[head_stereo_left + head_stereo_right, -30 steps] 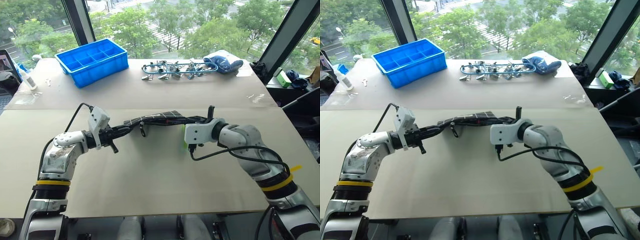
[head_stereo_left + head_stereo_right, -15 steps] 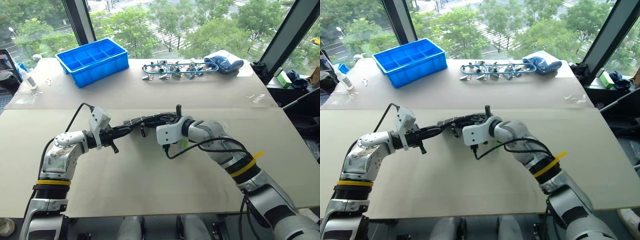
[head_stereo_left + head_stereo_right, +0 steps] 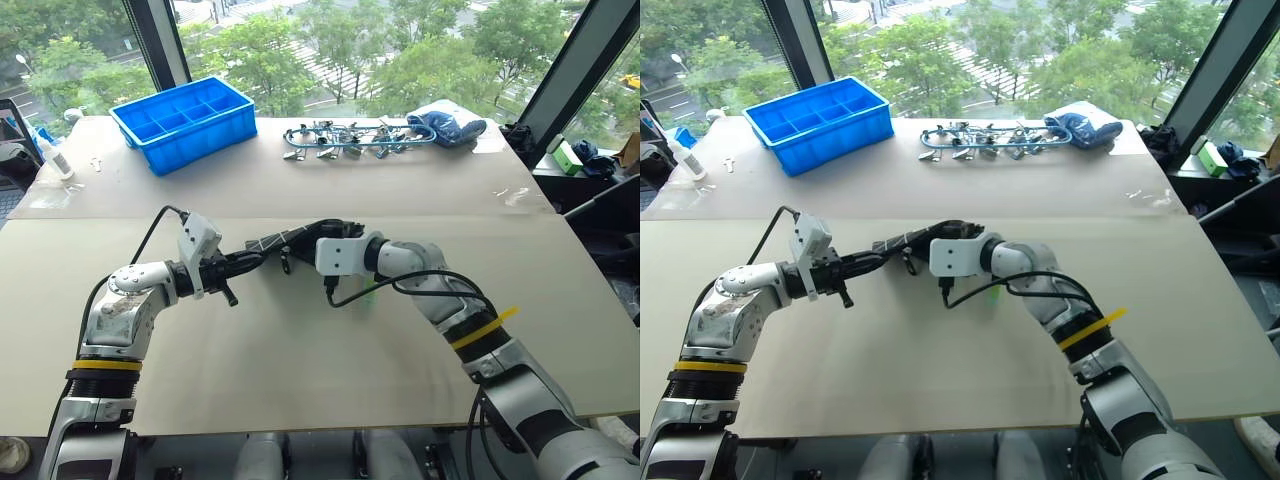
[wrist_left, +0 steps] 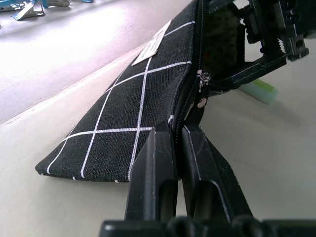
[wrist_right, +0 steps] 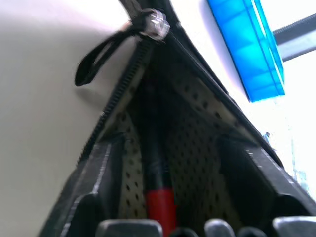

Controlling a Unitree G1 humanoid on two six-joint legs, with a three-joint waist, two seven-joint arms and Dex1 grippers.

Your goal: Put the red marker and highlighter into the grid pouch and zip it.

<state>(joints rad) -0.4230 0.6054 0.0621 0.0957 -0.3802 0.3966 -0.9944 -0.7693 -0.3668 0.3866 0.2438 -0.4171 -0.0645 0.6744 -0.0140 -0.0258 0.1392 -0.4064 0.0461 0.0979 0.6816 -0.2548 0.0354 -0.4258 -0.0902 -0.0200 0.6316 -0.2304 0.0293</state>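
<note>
**A:** Looking at the right claw (image 5: pixel 163 217): its fingers just spread apart inside the grid pouch (image 4: pixel 143 103), red marker (image 5: pixel 157 187) lying between them.

**B:** Marker's in, then. Left claw (image 4: pixel 175 148) pinches the pouch edge; highlighter (image 3: pixel 366 290) waits on the table (image 3: pixel 300 370) beside the right claw.

You have a blue compartment bin (image 3: pixel 185 122) at the table's (image 3: pixel 300 350) far left, a heap of metal clips (image 3: pixel 345 138) mid-back, a blue-and-white cloth bundle (image 3: pixel 447 123) beside them, and a white bottle (image 3: pixel 52 152) far left.
</note>
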